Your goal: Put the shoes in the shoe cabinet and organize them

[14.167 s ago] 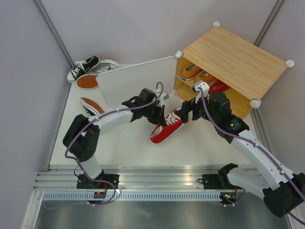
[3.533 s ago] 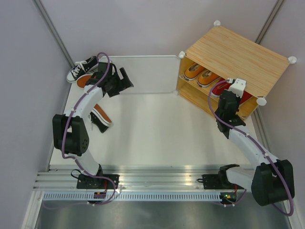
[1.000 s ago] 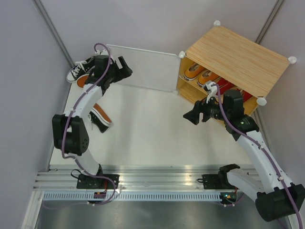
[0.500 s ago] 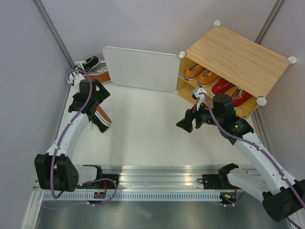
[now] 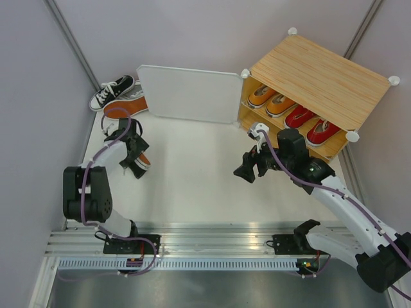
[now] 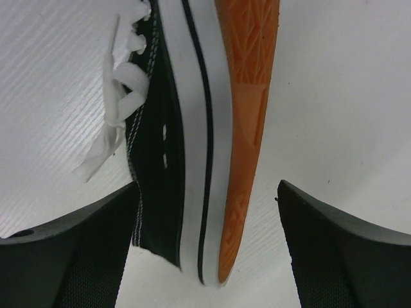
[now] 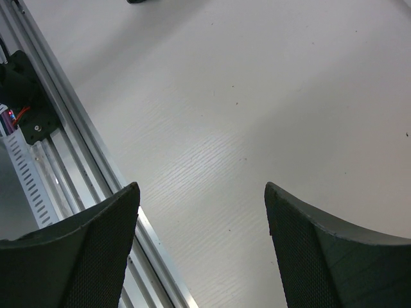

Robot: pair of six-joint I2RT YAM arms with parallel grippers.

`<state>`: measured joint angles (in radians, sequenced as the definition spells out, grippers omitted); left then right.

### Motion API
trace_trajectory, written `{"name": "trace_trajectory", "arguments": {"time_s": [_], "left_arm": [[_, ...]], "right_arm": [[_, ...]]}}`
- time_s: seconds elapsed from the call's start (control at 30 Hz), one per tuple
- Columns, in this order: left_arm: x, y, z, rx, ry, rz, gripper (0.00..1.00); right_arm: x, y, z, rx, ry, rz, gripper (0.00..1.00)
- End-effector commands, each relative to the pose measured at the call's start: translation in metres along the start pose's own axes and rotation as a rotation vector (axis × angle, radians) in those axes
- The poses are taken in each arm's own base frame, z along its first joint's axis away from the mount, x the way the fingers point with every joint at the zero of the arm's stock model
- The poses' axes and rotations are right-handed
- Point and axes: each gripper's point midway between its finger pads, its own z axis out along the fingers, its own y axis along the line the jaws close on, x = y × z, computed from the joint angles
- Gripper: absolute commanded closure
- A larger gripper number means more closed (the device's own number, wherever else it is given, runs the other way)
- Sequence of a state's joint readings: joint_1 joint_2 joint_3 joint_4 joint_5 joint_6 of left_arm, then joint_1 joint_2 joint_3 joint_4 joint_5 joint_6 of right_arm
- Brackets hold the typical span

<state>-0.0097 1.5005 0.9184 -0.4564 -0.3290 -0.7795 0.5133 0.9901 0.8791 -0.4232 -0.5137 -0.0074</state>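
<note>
A black sneaker [image 6: 160,128] lies on its side at the table's left, its orange sole [image 6: 247,96] turned right. My left gripper [image 6: 207,186] is open and straddles the sneaker's end, with a gap on each side; from above it sits over that shoe [image 5: 144,160]. Another black sneaker [image 5: 112,92] and a grey one [image 5: 125,106], sole up, lie at the back left. The shoe cabinet [image 5: 321,67] stands at the back right with its door [image 5: 189,93] swung open. Two orange shoes [image 5: 270,99] and two red shoes [image 5: 309,125] sit inside. My right gripper [image 5: 246,172] [image 7: 200,192] hangs open and empty over bare table.
The open door panel stands along the back edge between the loose shoes and the cabinet. An aluminium rail [image 5: 212,240] [image 7: 38,147] runs along the near edge. Grey walls close in the left side and the back.
My left arm has left the door and dropped down to the black sneaker lying on its side. My right gripper has drawn away from the cabinet toward the middle of the table.
</note>
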Motion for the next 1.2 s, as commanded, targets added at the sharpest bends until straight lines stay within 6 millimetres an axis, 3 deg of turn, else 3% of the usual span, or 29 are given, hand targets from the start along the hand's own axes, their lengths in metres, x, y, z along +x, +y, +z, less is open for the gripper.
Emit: {"name": "trace_trajectory", "arguments": {"time_s": [0.0, 0.07, 0.13, 0.17, 0.2, 0.27, 0.37, 0.47, 0.67, 0.83, 0.9, 0.93, 1.07, 1.17], "left_arm": [[-0.01, -0.03, 0.019, 0.034, 0.027, 0.04, 0.12], [-0.014, -0.039, 0.024, 0.031, 0.046, 0.078, 0.2], [0.001, -0.039, 0.029, -0.017, 0.083, 0.159, 0.28], [0.0, -0.044, 0.028, -0.026, 0.067, 0.195, 0.41], [0.011, -0.053, 0.023, -0.021, 0.071, 0.257, 0.46], [0.012, -0.06, 0.017, -0.038, 0.041, 0.343, 0.58], [0.036, -0.061, 0.003, -0.069, 0.08, 0.458, 0.69], [0.065, -0.058, -0.015, -0.084, 0.116, 0.567, 0.71], [0.116, -0.072, -0.039, -0.094, 0.109, 0.85, 0.71], [0.161, -0.115, -0.065, -0.003, 0.083, 1.029, 0.63], [0.183, -0.136, -0.083, 0.077, 0.097, 1.079, 0.52], [0.188, -0.147, -0.092, 0.116, 0.095, 1.084, 0.46], [0.206, -0.165, -0.125, 0.239, 0.113, 1.101, 0.35], [0.199, -0.173, -0.144, 0.301, 0.101, 1.067, 0.3]], "right_arm": [[-0.01, -0.005, -0.002, 0.032, -0.016, -0.044, 0.17], [-0.008, -0.008, -0.001, 0.046, -0.006, -0.045, 0.17], [-0.008, -0.011, -0.001, 0.061, 0.001, -0.043, 0.17], [-0.007, -0.013, 0.0, 0.064, 0.01, -0.039, 0.17], [-0.007, -0.014, 0.0, 0.07, 0.016, -0.038, 0.18], [-0.007, -0.017, 0.002, 0.077, 0.029, -0.033, 0.17], [-0.011, -0.019, 0.004, 0.086, 0.033, -0.031, 0.17], [-0.013, -0.021, 0.005, 0.096, 0.034, -0.031, 0.17], [-0.023, -0.025, 0.006, 0.107, 0.039, -0.048, 0.18], [-0.031, -0.03, 0.005, 0.137, 0.023, -0.065, 0.17], [-0.031, -0.033, 0.004, 0.154, 0.023, -0.059, 0.18], [-0.031, -0.034, 0.004, 0.16, 0.024, -0.059, 0.17], [-0.033, -0.036, -0.002, 0.194, -0.017, -0.066, 0.18], [-0.043, -0.038, -0.009, 0.226, -0.088, -0.083, 0.17]]}}
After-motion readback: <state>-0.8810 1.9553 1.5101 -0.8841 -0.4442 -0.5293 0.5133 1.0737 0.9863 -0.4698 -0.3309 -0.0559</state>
